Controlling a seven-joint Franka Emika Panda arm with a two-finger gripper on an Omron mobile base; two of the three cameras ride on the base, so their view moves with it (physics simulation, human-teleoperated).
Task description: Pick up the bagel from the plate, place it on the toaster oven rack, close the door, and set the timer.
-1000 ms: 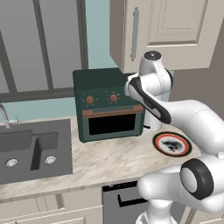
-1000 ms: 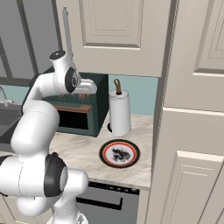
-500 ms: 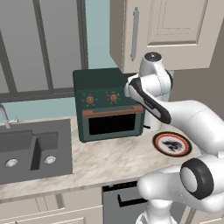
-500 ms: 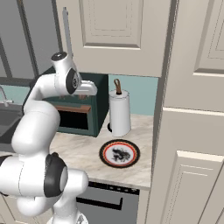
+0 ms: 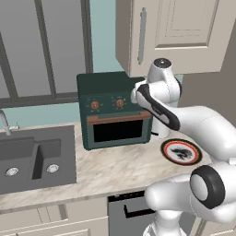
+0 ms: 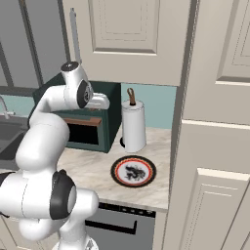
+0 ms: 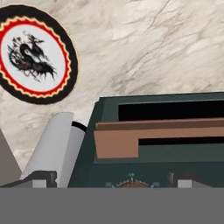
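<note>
Left base view: the grey sink (image 5: 37,156) lies left of the boxy dark green toaster oven (image 5: 115,87). The oven's black-glass door (image 5: 119,132) stands shut under its copper-brown handle bar (image 5: 117,118), with orange knobs (image 5: 95,105) above it. The two-finger gripper (image 7: 113,179) hangs over the oven's top front edge, fingers spread wide, gripping nothing; probably lining up for the timer knob. The white paper-towel roll (image 6: 133,127) stands right of the oven. The red-rimmed patterned plate (image 5: 165,151), right of the oven and nearer the counter's front edge, carries no bagel; likely it's behind the dark glass, but I cannot tell.
</note>
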